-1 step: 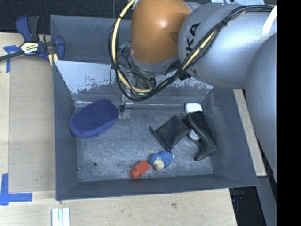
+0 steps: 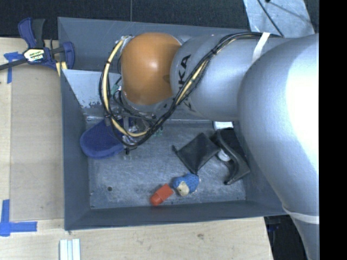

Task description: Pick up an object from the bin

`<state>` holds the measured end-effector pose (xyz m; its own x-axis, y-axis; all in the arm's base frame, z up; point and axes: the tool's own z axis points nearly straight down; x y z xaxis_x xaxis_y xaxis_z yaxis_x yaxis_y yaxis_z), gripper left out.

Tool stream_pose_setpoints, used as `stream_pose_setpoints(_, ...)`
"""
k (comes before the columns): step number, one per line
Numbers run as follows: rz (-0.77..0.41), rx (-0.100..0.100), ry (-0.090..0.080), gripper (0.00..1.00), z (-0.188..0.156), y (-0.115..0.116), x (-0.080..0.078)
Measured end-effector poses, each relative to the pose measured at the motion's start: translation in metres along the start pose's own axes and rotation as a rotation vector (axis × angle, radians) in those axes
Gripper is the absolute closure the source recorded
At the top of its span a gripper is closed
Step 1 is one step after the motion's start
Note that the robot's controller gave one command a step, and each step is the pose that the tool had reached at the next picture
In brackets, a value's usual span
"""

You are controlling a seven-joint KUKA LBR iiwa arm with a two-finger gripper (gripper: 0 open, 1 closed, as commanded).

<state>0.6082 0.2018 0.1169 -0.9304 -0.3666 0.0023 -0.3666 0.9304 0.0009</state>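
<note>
camera view: gripper (image 2: 128,137) sits low under the orange wrist cover (image 2: 147,69), in the left half of the bin (image 2: 76,199); jaw state cannot be told. rounded blue thing (image 2: 98,143) lies just beside it at 9 o'clock, long axis roughly 9 to 3. judgement: centring calls for a short shift toward 9. red-orange piece (image 2: 160,195) is well apart at 5 o'clock.

The blue rounded thing (image 2: 97,142), just left of the jaws, has its right edge under the wrist cables (image 2: 115,118). Well right of the jaws, the arm (image 2: 271,102) covers the right wall of the bin (image 2: 73,161) and part of 1 black curved piece (image 2: 237,166). A white bit (image 2: 223,156) beside that piece is too small to tell.
</note>
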Motion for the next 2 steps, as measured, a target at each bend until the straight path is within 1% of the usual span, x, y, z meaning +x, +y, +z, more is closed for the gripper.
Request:
stream_pose_setpoints(1,0.006,0.0,-0.009,0.0,0.0472,-0.0352,0.0011)
stream_pose_setpoints(2,0.006,0.0,-0.007,1.0,0.043,-0.0342,0.0005)
